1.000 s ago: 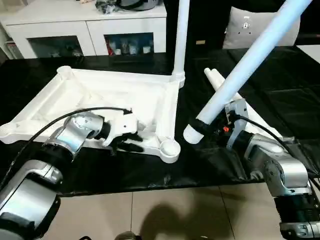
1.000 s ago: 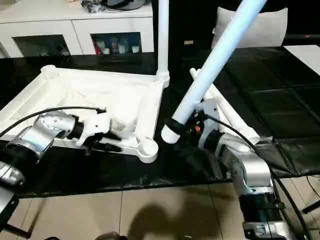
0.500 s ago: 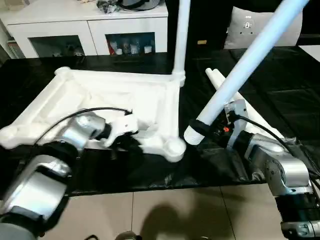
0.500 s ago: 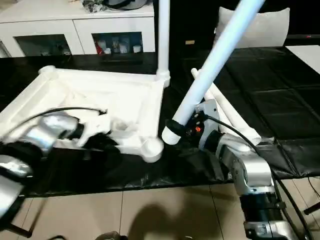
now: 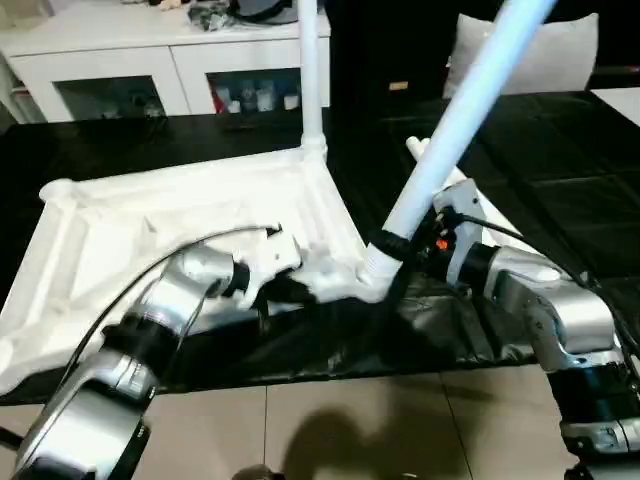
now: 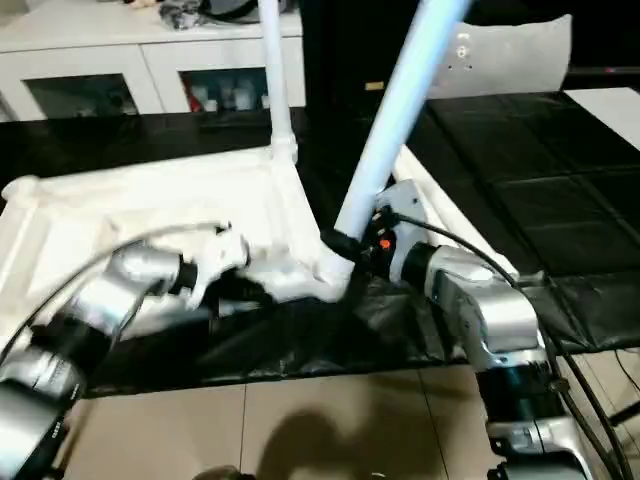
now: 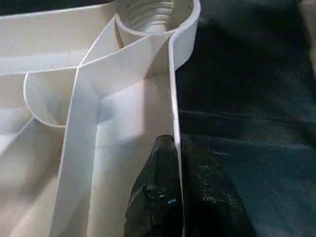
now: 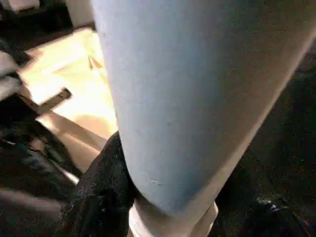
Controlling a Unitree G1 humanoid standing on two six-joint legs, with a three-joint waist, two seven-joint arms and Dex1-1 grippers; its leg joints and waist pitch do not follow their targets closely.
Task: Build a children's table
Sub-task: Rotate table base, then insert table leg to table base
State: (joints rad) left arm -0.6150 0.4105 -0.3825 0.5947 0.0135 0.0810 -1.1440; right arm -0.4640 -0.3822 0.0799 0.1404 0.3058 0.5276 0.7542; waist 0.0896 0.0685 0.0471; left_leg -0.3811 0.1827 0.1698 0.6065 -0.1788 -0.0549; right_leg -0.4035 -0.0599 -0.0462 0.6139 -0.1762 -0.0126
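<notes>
Head views: the tabletop [image 5: 150,220] lies underside up on the black mat [image 5: 560,200], ribs showing. One leg [image 5: 311,70] stands upright in the tabletop's far corner socket. The left gripper [image 5: 285,290] sits at the tabletop's near edge, just beside the near corner socket [image 5: 372,275], its black fingers pinched together on the rim wall. The right gripper [image 5: 420,250] holds a second leg [image 5: 460,120], slanted, with its lower end at the near corner socket; whether it is seated in the socket I cannot tell. Spare legs [image 5: 425,150] lie on the mat beyond the right gripper. A white cabinet [image 5: 170,60] with glass doors stands behind the tabletop.

Left wrist view: the black fingers [image 7: 158,197] are closed over the thin rim wall [image 7: 174,98] of the tabletop, one on each face. The round, ridged corner socket [image 7: 153,15] lies further along the same wall. Black mat lies beside the rim.

Right wrist view: the slanted leg [image 8: 187,98] runs between the black fingers [image 8: 98,197], which clasp it just above its ringed lower end. The tabletop's underside [image 8: 74,89] lies just beyond.
</notes>
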